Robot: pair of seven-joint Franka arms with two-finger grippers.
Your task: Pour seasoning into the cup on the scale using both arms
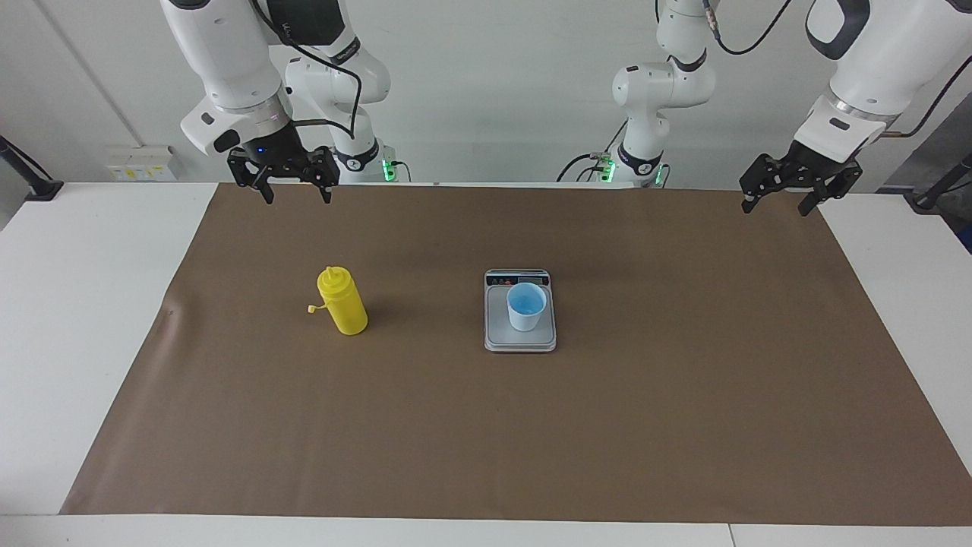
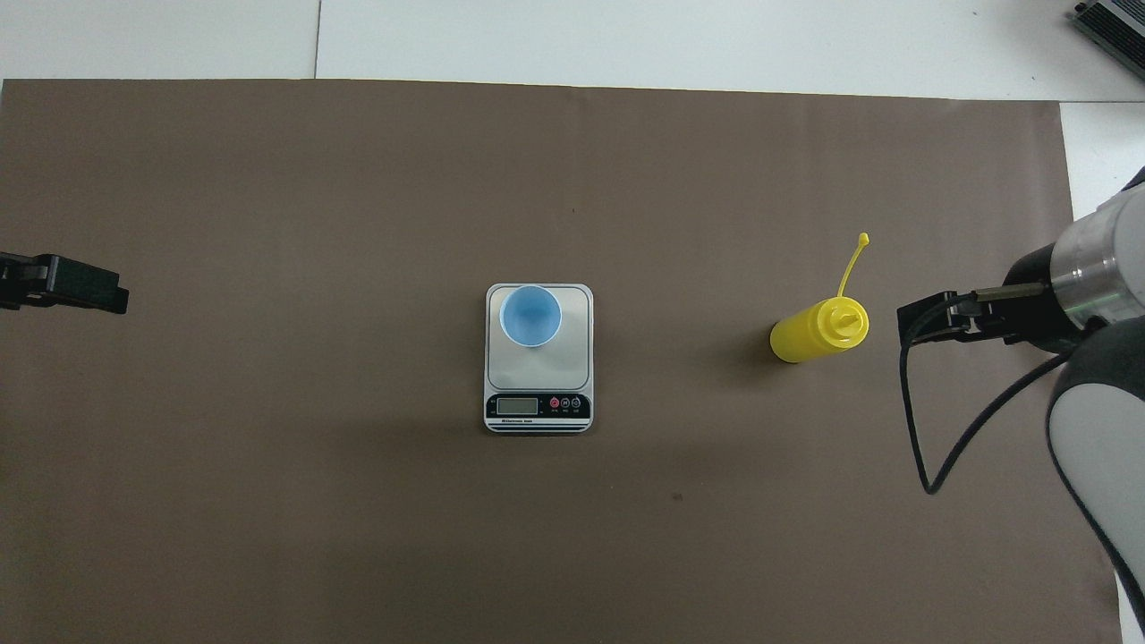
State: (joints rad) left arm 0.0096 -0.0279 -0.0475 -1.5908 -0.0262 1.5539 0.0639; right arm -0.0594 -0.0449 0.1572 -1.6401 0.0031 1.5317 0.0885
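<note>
Seasoning bottle [image 1: 342, 301] stands upright on brown paper [image 1: 486, 425], apart from the raised, spread-fingered right gripper [image 1: 290, 191]; left gripper [image 1: 782, 200] waits, likewise spread, empty.

Right arm [image 2: 1096, 429]: in the overhead view, cut off by the picture's edge; only its wrist, a grey link and a looping black cable show.
Right gripper [image 2: 930, 320]: in the overhead view, sticking out left of its own wrist; its black body shows.
Left gripper [image 2: 63, 283]: in the overhead view, cut by the picture's edge; just one black end shows.
Arm tops: in the facing view, both arms run out past the upper edge.
Scale [image 2: 538, 371]: display digits too small to read in either view.
Brown mat [image 2: 358, 501]: cut off at the lower edge of the overhead view.
Grey box [image 2: 1112, 20]: at the corner of the overhead view, mostly out of the picture; cannot tell what it is.
</note>
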